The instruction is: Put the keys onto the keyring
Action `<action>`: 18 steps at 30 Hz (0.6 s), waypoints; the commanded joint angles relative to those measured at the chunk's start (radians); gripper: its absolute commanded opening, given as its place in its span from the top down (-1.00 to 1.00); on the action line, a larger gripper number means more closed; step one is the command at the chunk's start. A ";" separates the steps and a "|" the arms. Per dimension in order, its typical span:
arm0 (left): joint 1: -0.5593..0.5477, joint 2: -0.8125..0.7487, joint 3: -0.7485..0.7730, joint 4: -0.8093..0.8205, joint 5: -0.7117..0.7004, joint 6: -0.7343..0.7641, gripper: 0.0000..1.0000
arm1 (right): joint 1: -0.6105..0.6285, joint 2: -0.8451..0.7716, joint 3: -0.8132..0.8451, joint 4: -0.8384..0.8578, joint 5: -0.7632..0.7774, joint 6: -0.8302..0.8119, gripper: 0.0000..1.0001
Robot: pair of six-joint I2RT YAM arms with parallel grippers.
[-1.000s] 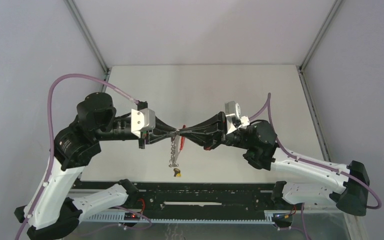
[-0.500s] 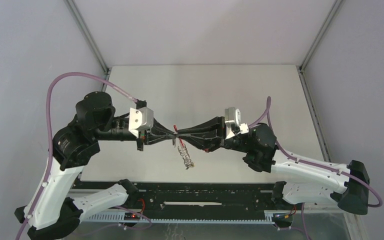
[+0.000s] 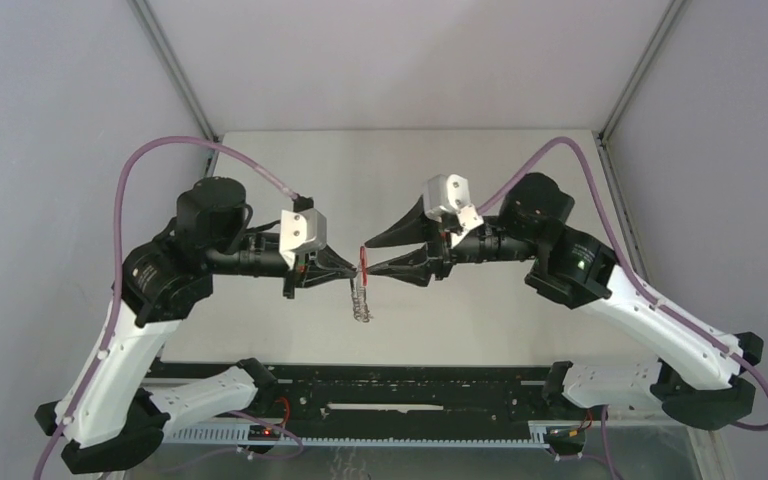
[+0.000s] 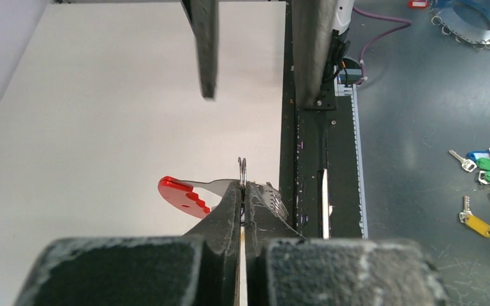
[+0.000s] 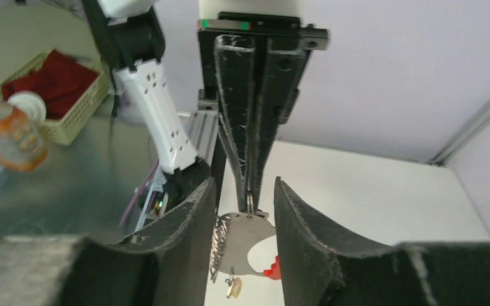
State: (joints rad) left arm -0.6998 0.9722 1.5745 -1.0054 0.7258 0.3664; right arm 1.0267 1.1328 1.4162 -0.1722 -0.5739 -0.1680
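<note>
My left gripper [image 3: 352, 268] is shut on a silver wire ring [image 4: 243, 169] at the top of the keyring [image 3: 363, 262], holding it above the table. The keyring is a flat silver [image 5: 245, 239] metal plate with a red grip handle and a row of wire rings [image 5: 220, 245] along its edge. A small key with a yellow-orange tag [image 5: 233, 287] dangles from its lower end. My right gripper [image 3: 370, 258] stands open, its fingers [image 5: 191, 229] on either side of the keyring without touching it. The left gripper [image 5: 250, 127] faces it head-on.
A black rail [image 3: 410, 385] runs along the table's near edge. Beyond the table, several loose keys with coloured tags [image 4: 478, 223] lie on a grey surface. A basket with red cloth [image 5: 57, 83] and an orange bottle [image 5: 6, 137] stand off to the side.
The right gripper has opened and let go of the keyring, which now hangs from the left gripper alone. The right gripper has turned. The hanging rings have swung.
</note>
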 commanded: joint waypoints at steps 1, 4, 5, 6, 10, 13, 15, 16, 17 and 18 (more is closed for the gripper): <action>-0.002 0.019 0.034 0.007 -0.002 0.008 0.99 | -0.005 0.107 0.155 -0.354 -0.114 -0.108 0.13; -0.003 0.023 0.037 0.003 0.003 0.007 0.99 | -0.006 0.152 0.217 -0.421 -0.124 -0.131 0.23; -0.002 0.023 0.036 0.002 0.004 0.008 0.99 | -0.004 0.157 0.227 -0.426 -0.124 -0.134 0.24; -0.003 0.022 0.036 0.002 0.006 0.008 0.99 | -0.005 0.161 0.234 -0.432 -0.123 -0.140 0.25; -0.002 0.017 0.033 -0.001 0.013 0.009 0.99 | -0.006 0.168 0.249 -0.439 -0.109 -0.156 0.26; -0.003 0.013 0.032 -0.001 0.019 0.011 0.99 | -0.005 0.167 0.250 -0.433 -0.095 -0.169 0.27; -0.003 0.011 0.032 0.000 0.023 0.012 0.99 | -0.005 0.168 0.250 -0.426 -0.092 -0.174 0.26; -0.002 0.010 0.032 -0.001 0.025 0.012 0.99 | -0.005 0.169 0.250 -0.422 -0.090 -0.174 0.26; -0.003 0.011 0.032 -0.001 0.027 0.012 0.99 | -0.005 0.171 0.249 -0.418 -0.085 -0.177 0.25; -0.003 0.010 0.031 -0.001 0.029 0.012 0.99 | -0.005 0.170 0.245 -0.408 -0.077 -0.177 0.23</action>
State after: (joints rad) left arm -0.7002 1.0000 1.5745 -1.0534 0.7116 0.3668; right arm 1.0229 1.3094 1.6318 -0.5674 -0.6739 -0.3187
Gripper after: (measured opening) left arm 0.011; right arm 0.373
